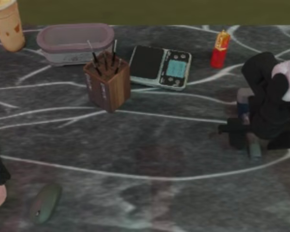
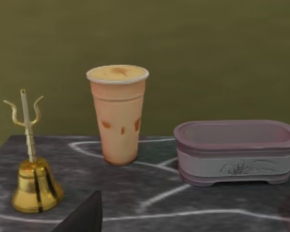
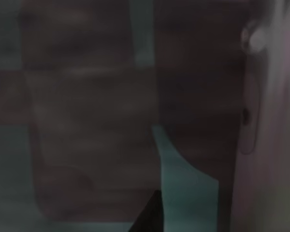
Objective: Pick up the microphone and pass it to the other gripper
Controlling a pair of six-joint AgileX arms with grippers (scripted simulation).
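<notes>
The microphone lies on the table at the right. Its dark blue foam head (image 1: 243,109) points to the back and its silver-grey handle (image 1: 254,150) to the front. My right gripper (image 1: 249,133) is down over its middle, black fingers on either side of the handle and drawn in against it. The arm hides the middle of the microphone. The right wrist view is dim and close to the table, with one dark fingertip (image 3: 152,215) showing. My left gripper, the other gripper, is parked at the left edge; in the left wrist view one fingertip (image 2: 84,215) shows low down.
A small red-and-yellow bottle (image 1: 220,49) stands behind the right arm. A scale (image 1: 160,66), a wooden pen holder (image 1: 107,82), a mauve planter (image 1: 75,42) and an orange cup (image 1: 7,24) line the back. A green mouse (image 1: 45,203) lies front left, a gold bell (image 2: 35,186) far left.
</notes>
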